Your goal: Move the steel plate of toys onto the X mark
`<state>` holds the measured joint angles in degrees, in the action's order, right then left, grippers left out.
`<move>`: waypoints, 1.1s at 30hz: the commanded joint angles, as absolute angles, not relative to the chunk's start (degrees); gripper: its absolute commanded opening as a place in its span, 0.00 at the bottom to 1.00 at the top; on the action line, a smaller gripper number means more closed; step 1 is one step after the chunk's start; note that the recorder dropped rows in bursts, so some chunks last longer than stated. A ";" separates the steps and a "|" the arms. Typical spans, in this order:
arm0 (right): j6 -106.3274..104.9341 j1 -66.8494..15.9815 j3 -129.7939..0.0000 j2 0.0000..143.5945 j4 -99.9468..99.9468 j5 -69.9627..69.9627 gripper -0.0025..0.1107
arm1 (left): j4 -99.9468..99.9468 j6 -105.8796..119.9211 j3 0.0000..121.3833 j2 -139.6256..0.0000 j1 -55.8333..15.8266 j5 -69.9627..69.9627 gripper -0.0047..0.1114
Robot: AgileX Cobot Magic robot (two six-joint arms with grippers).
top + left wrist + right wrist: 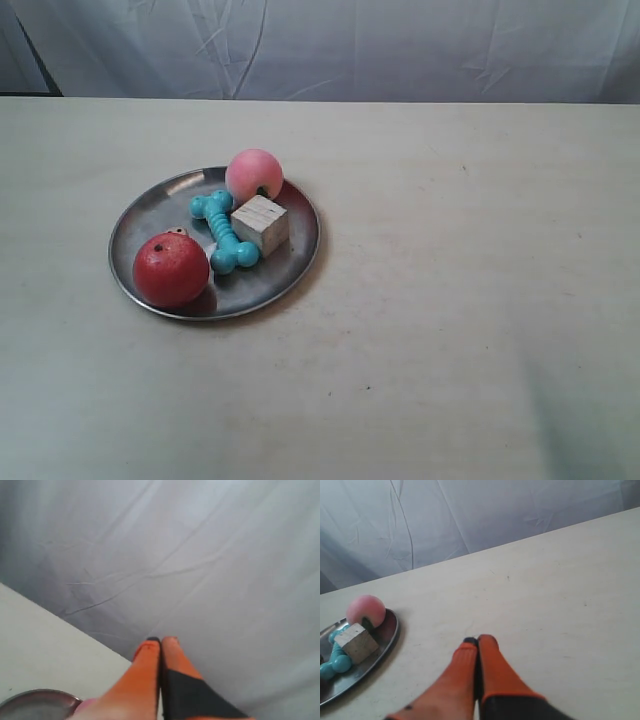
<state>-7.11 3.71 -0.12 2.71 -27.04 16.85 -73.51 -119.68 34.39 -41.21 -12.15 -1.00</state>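
Observation:
The steel plate [150, 215] lies on the table, left of the middle in the exterior view. It holds a red apple [170, 268], a pink peach ball [254, 175], a turquoise bone [225, 232] and a wooden cube [261, 222]. Neither arm shows in that view. My right gripper [478, 640] is shut and empty over bare table, apart from the plate [387, 630], peach [366, 610] and cube [356, 641]. My left gripper [161, 640] is shut and empty, raised, with the plate's rim [35, 699] below it. I cannot make out the X mark.
A pale table [450, 300] stretches wide to the right of the plate and in front of it. A wrinkled white-grey backdrop [350, 45] hangs along the table's far edge.

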 commanded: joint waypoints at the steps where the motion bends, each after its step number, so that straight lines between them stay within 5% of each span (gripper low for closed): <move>1: -7.28 3.94 0.00 2.56 -26.86 16.01 0.02 | -57.13 -119.80 28.06 -30.26 -13.27 -14.48 0.04; 14: -7.28 3.94 0.00 2.56 -26.86 16.17 0.02 | -34.08 -119.42 6.49 -9.17 -1.55 -16.35 0.04; 25: -7.28 3.94 0.00 2.56 -26.86 16.17 0.02 | -34.70 -112.99 5.02 -8.36 1.82 -4.51 0.04; 28: -7.28 3.94 0.00 2.56 -26.86 16.17 0.02 | -29.05 -93.29 5.02 -8.36 1.82 -3.45 0.04; 33: -7.28 3.94 0.00 2.56 -26.86 16.17 0.02 | 5.47 -28.90 5.02 -8.33 1.82 -2.47 0.04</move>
